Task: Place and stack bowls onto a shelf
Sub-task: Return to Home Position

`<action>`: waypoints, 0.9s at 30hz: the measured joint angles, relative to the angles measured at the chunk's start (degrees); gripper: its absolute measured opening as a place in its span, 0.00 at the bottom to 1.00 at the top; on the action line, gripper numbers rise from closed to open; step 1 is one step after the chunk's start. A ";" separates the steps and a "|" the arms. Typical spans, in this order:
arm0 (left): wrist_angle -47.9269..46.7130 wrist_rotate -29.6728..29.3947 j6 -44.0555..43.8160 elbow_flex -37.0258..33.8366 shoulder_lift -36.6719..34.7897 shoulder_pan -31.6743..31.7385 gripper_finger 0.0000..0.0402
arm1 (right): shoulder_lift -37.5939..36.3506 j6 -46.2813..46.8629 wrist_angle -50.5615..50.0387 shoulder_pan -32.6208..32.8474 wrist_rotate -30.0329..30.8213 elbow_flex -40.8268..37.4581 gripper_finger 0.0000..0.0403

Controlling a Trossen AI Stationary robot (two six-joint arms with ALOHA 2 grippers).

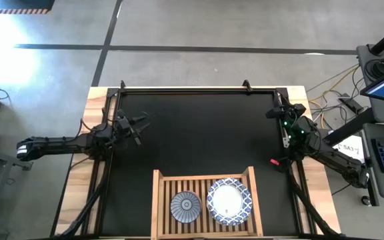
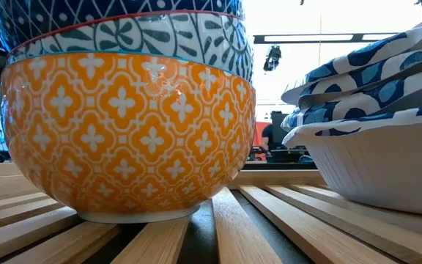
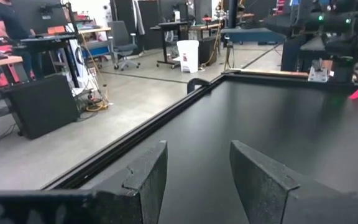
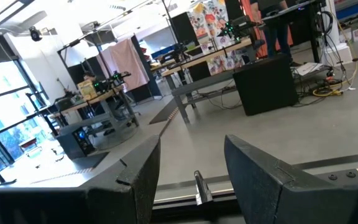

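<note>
I have both stacks on the shelf (image 1: 157, 203), low in the high view of the tabletop (image 1: 79, 193). The small bowls (image 1: 186, 206) are nested in the yellow bowl (image 2: 130, 132), just beside the white wavy-rimmed bowls (image 1: 229, 201). My left claw (image 1: 139, 125) hovers at the left side of the black mat (image 1: 199, 133), fingers parted and empty. The right claw (image 1: 279, 112) is at the mat's right edge, likewise parted, holding nothing.

High view looks straight down; low view sits level, close to the bowls (image 2: 130, 132) (shared by both); wrist views face forward.
</note>
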 joint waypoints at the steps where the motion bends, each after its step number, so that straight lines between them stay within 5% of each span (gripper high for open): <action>1: -0.07 0.02 0.00 0.11 0.24 0.00 0.39 | -0.01 0.00 -0.02 0.00 0.02 0.00 0.42; 16: -0.42 -0.28 3.72 0.17 -16.18 2.93 0.39 | -0.02 0.00 0.00 0.00 0.00 0.00 0.42; 27: -8.57 -0.45 4.38 0.15 -16.09 3.16 0.39 | 0.05 0.00 0.00 0.00 0.00 0.00 0.42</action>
